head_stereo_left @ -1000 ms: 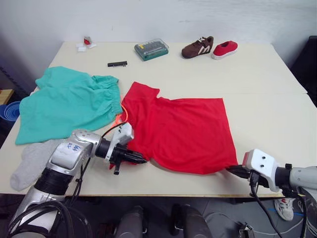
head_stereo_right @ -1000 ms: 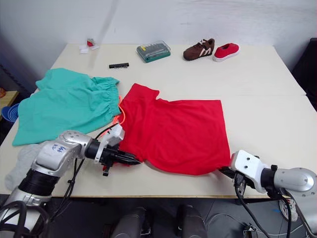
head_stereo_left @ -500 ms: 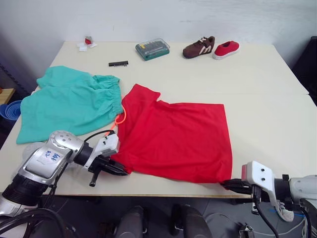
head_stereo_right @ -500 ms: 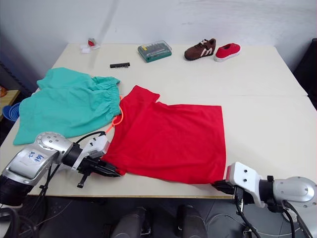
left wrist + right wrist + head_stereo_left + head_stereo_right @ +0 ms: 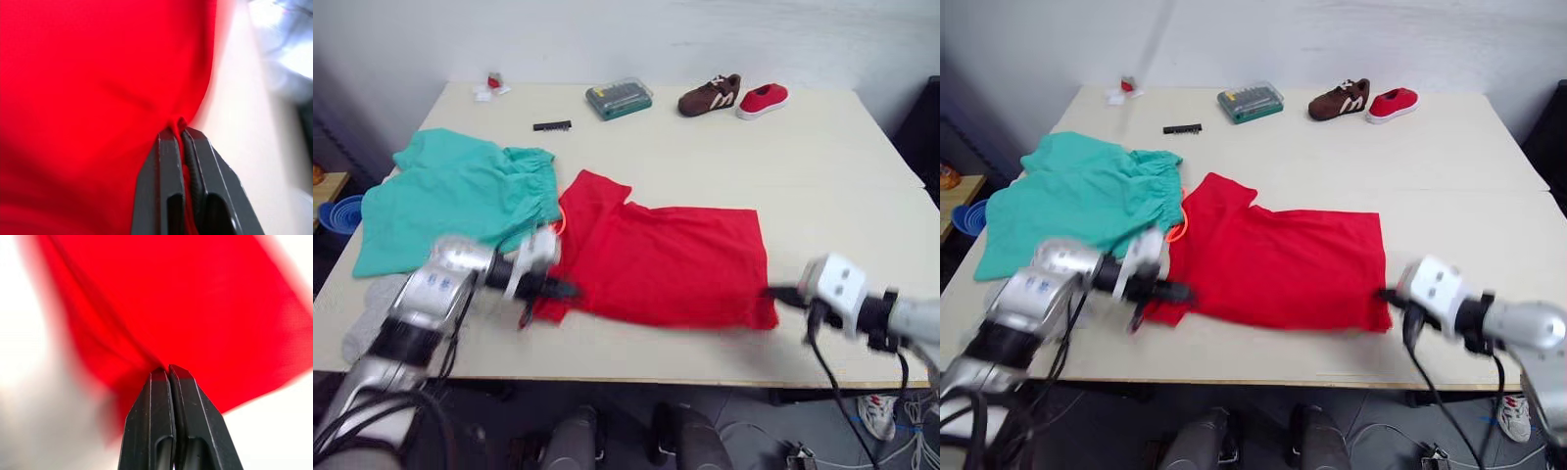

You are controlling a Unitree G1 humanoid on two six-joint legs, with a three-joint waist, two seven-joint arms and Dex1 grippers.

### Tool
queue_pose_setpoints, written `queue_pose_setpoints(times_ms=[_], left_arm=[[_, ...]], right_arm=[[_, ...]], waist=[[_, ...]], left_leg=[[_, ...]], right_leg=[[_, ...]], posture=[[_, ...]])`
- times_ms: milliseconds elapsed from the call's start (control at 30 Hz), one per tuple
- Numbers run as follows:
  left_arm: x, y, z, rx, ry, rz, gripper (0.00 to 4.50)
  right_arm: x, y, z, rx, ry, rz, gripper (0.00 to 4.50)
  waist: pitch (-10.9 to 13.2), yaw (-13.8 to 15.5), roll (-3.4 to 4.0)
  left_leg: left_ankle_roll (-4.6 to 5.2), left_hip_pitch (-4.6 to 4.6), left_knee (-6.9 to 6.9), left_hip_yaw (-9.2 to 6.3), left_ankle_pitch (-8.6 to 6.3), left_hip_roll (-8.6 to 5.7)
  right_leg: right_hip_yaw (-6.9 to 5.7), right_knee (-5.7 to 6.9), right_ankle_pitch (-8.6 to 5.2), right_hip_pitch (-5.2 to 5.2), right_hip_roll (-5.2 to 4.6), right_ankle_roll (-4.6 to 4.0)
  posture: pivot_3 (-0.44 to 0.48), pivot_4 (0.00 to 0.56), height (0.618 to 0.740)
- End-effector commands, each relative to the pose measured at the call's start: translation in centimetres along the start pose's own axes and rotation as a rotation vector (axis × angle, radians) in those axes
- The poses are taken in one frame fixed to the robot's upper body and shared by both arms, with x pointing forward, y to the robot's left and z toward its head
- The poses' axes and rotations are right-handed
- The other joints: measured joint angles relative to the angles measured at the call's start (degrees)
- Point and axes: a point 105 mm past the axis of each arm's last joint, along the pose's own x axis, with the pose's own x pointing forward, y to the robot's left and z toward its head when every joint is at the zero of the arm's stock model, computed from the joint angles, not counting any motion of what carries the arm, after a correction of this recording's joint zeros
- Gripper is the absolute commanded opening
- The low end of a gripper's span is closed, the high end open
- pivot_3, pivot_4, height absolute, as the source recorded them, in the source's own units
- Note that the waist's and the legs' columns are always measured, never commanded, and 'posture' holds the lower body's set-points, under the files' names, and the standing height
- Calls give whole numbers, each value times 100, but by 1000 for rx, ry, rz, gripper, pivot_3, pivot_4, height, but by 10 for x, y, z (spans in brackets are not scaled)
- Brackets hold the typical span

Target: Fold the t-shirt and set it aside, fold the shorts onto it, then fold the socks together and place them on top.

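Note:
The red t-shirt [image 5: 666,264] lies spread in the middle of the table, its near edge lifted and doubled over. My left gripper [image 5: 566,290] is shut on the shirt's near left corner; the left wrist view shows red cloth pinched between the fingers [image 5: 170,161]. At the near right corner my right gripper [image 5: 773,292] is shut on the hem, with both fingers [image 5: 156,401] clamped on cloth. The teal shorts [image 5: 450,196] lie flat at the left, their orange drawstring beside the shirt. A grey sock [image 5: 370,318] lies near the front left edge, partly behind my left arm.
At the table's far side stand a green bit case [image 5: 619,98], a brown shoe [image 5: 709,95], a small red shoe [image 5: 763,99], a black bit strip [image 5: 552,125] and small red-and-white bits [image 5: 490,86]. A blue bowl [image 5: 337,212] sits off the table's left edge.
Both grippers have carried the shirt's near edge away from the table's front edge, towards the far side, so the shirt now looks shorter front to back. The camera has also shifted.

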Motion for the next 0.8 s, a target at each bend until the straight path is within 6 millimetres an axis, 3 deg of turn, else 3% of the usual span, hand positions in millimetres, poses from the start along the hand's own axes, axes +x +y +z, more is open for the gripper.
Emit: queue_pose_setpoints(times_ms=[33, 67, 133, 167, 233, 300, 333, 433, 500, 667, 800], left_arm=[[-62, 82, 154, 385, -454, 619, 13], [-80, 83, 186, 472, -543, 688, 13], [-99, 76, 219, 605, -612, 722, 13], [-102, 74, 224, 620, -619, 701, 13], [-98, 66, 221, 621, -595, 615, 13], [-79, 48, 195, 606, -488, 428, 13], [-68, 37, 172, 598, -404, 334, 13], [-50, 0, 99, 520, -158, 98, 13], [-46, -17, 63, 441, -47, 22, 13], [-32, -59, 6, 324, 82, -130, 13], [-30, -80, -15, 260, 138, -187, 13]], right_arm=[[-30, -100, 62, -240, -156, -517, 0], [-47, -123, 87, -348, -211, -653, 0], [-73, -141, 123, -505, -286, -772, 0], [-78, -141, 129, -528, -308, -765, 0], [-77, -131, 128, -504, -328, -667, 0], [-68, -108, 115, -470, -308, -505, 0], [-63, -94, 104, -426, -281, -411, 0], [-53, -55, 76, -370, -208, -199, 0], [-45, -28, 53, -308, -131, -53, 0], [-40, 31, 15, -167, -33, 208, 0], [-46, 52, -1, -114, 20, 296, 0]], waist=[[12, 9, -10], [19, -4, -15], [13, -74, -2], [5, -80, 12], [-17, -90, 17], [-28, -103, 22], [-28, -108, 23], [-12, -120, 26], [24, -122, 21], [24, -74, 28], [18, -96, 40]], left_leg=[[6, -53, 14, 0, 7, 0], [3, -93, 17, 7, 16, 0], [9, -201, 30, 40, 72, -15], [6, -208, 11, 54, 69, -25], [10, -117, -61, 87, 49, -33], [38, -27, -82, 106, 29, -21], [44, -6, -86, 123, 12, -10], [30, -49, -44, 131, -55, -11], [44, -59, 4, 140, -63, -9], [68, -32, 59, 116, -62, -3], [92, 25, -6, 98, -76, 35]], right_leg=[[-2, 1, 17, -41, 0, 3], [-1, 14, 56, -88, -8, 6], [6, 52, 67, -199, -10, 23], [0, 55, 67, -218, -8, 25], [-73, 53, 66, -188, 1, 23], [-169, 35, 57, -96, 4, 35], [-172, 22, 40, -75, 18, 56], [-153, 27, -38, -95, 11, 49], [-144, 41, -37, -94, 7, 52], [-89, -10, 21, -26, -30, 66], [-29, -124, 50, 85, -5, -14]], posture=[[0, 150, 740], [0, 150, 740], [0, 150, 740], [0, 150, 740], [0, 150, 740], [0, 150, 740], [0, 150, 740], [0, 150, 740], [0, 150, 740], [0, 150, 740], [0, 150, 740]])
